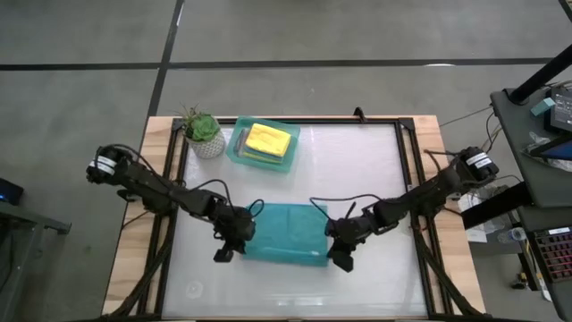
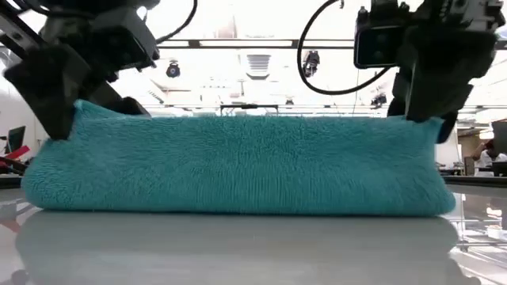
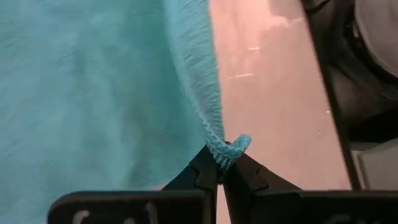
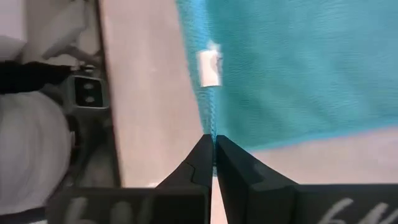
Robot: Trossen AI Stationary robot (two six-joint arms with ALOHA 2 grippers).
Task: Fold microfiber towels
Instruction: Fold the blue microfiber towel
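left gripper fingers pinch teal towel corner | right gripper fingers clamp its edge | towels under yellow towel hidden

No text, brand or number can be read in any view. The small white tag on the teal towel shows no legible print, and pale marks on the gripper bodies are indistinct.

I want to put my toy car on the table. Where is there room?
The big bare patch lies right of the tray, beyond the teal towel. A smaller strip lies between the towel and the tray. It is crowded near the front, where the left gripper and right gripper pinch the towel's corners.
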